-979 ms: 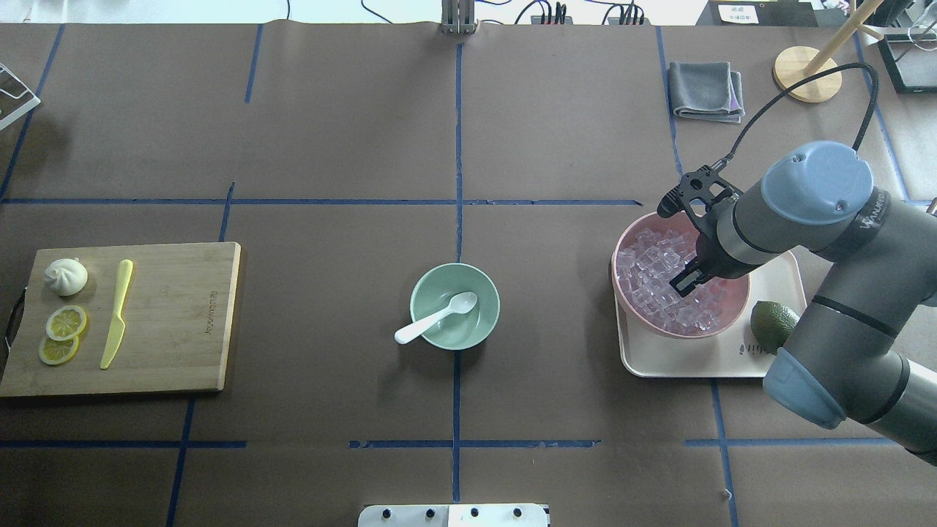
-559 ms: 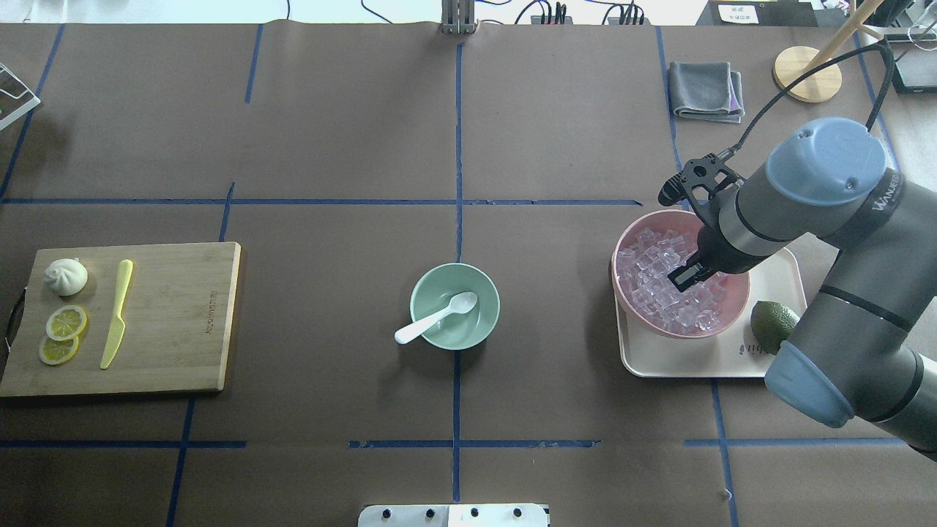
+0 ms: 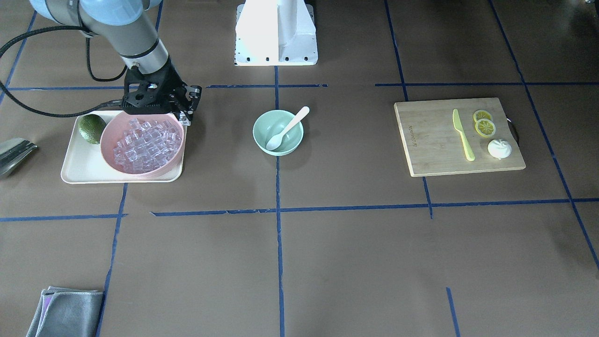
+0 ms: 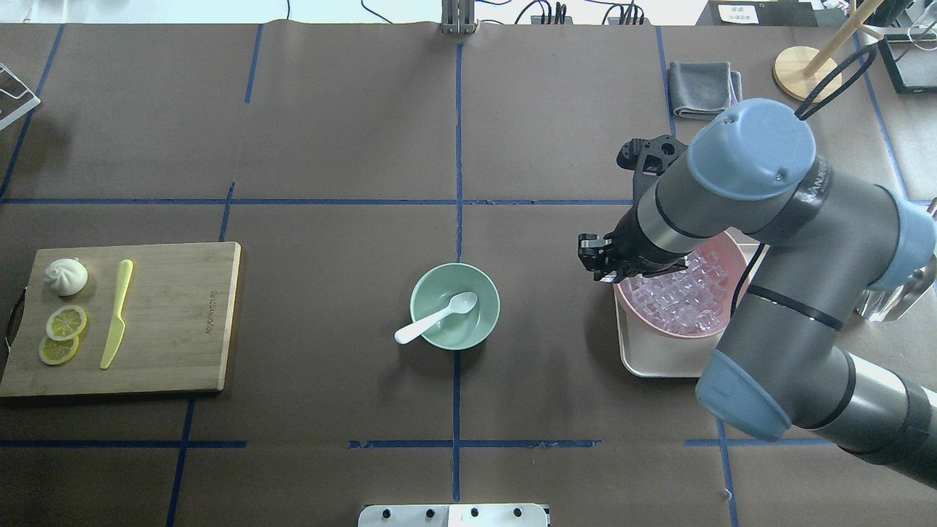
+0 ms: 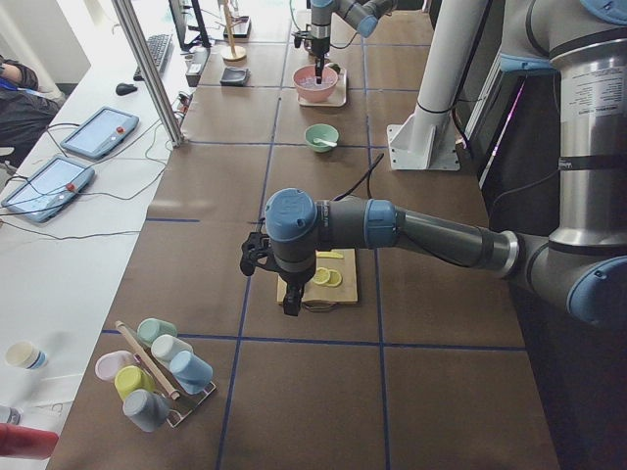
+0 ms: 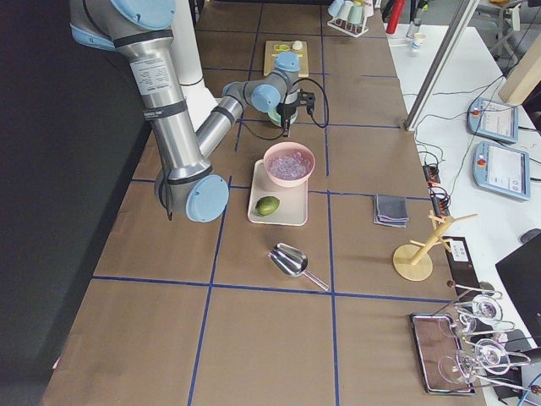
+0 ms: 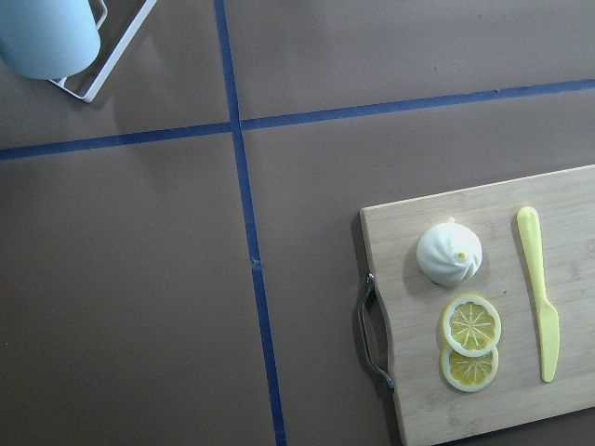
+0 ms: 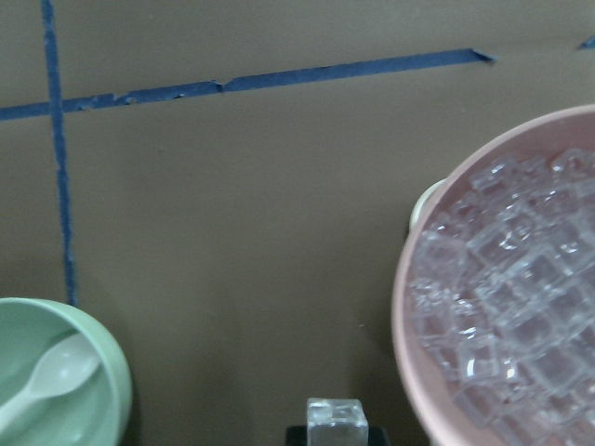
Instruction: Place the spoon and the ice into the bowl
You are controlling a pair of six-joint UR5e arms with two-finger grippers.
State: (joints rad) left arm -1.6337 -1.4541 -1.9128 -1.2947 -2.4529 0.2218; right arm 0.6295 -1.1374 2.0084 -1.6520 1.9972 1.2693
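The mint-green bowl (image 4: 420, 291) stands at the table's middle with the white spoon (image 4: 437, 317) resting in it, handle over the rim. Both also show in the front view, bowl (image 3: 260, 136) and spoon (image 3: 286, 128). My right gripper (image 8: 337, 429) is shut on one clear ice cube (image 8: 337, 413). It hangs over bare table just left of the pink bowl (image 4: 623, 301), which is full of ice cubes (image 4: 677, 304), and right of the green bowl (image 8: 104, 373). My left gripper (image 5: 291, 303) hovers near the cutting board; it is open.
A wooden cutting board (image 4: 176, 315) at the left holds a yellow-green knife (image 4: 117, 311), lemon slices (image 4: 62, 333) and a bun (image 4: 66, 277). The pink bowl sits on a cream tray (image 3: 75, 169) beside an avocado (image 3: 91, 128). A grey cloth (image 4: 699, 88) lies far right.
My right gripper has risen out of the pink bowl's ice and moved left past its rim, toward the green bowl, with an ice cube in it.
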